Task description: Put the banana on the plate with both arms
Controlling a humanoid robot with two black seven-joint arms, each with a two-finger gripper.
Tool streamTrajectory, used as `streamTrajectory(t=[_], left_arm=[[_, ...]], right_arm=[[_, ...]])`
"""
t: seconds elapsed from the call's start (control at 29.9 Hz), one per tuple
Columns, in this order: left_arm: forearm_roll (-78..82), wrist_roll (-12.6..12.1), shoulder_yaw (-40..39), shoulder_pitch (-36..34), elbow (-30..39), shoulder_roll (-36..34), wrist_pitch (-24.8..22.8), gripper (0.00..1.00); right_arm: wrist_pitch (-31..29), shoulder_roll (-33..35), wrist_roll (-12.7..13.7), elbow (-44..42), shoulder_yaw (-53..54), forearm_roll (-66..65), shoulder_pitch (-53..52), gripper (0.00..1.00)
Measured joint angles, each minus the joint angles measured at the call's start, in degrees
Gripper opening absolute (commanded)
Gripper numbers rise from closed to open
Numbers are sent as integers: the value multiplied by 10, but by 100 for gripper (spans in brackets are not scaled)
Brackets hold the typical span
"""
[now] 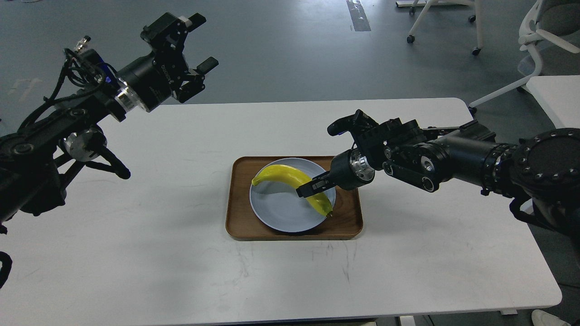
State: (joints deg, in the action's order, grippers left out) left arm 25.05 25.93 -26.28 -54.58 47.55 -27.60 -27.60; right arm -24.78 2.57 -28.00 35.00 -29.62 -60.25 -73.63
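The yellow banana (283, 174) is held over the pale blue-grey plate (281, 213), its greenish stem end at the left and its dark tip at the plate's right rim. I cannot tell whether it touches the plate. My right gripper (307, 186) comes in from the right and is shut on the banana past its middle, toward the dark tip. My left gripper (199, 45) is open and empty, raised high over the far left edge of the table, well away from the plate.
The plate sits in a brown wooden tray (238, 217) at the middle of the white table (158, 253). Office chairs (444, 18) and another white table (555, 93) stand beyond the right side.
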Motion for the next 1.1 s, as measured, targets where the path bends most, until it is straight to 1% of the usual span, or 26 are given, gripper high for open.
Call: streamTrajectory(t=[0.1,0.2,0.23,0.3,0.43,0.6,0.64,0.87,0.97,1.1], left_arm=[[0,0,0,0,0,0,0,99],[0,0,0,0,0,0,0,99],[0,0,0,0,0,0,0,99],[0,0,0,0,0,0,0,99],[0,0,-1,0,0,0,0,99],[0,0,-1,0,0,-1,0,99],[0,0,-1,0,0,-2,0,99],[0,0,-4,0,0,-1,0,99],[0,0,-5,0,-1,-3,0,99],[0,0,-6,2,-1,-6,0,99]], right_arm=[[0,-5,0,-5,0,0,2,30],[0,-11,0,-13,0,0,3,33],[0,-12,0,-14,0,0,3,36],[0,-12,0,-16,0,0,3,37],[-1,-12,0,-16,-1,0,3,51],[-2,-13,0,-16,-1,0,4,83],[-2,-13,0,-16,-1,1,4,97],[-3,-3,0,-16,8,20,-3,98],[1,23,0,-16,25,51,-11,100],[3,80,0,-16,109,124,-14,100]])
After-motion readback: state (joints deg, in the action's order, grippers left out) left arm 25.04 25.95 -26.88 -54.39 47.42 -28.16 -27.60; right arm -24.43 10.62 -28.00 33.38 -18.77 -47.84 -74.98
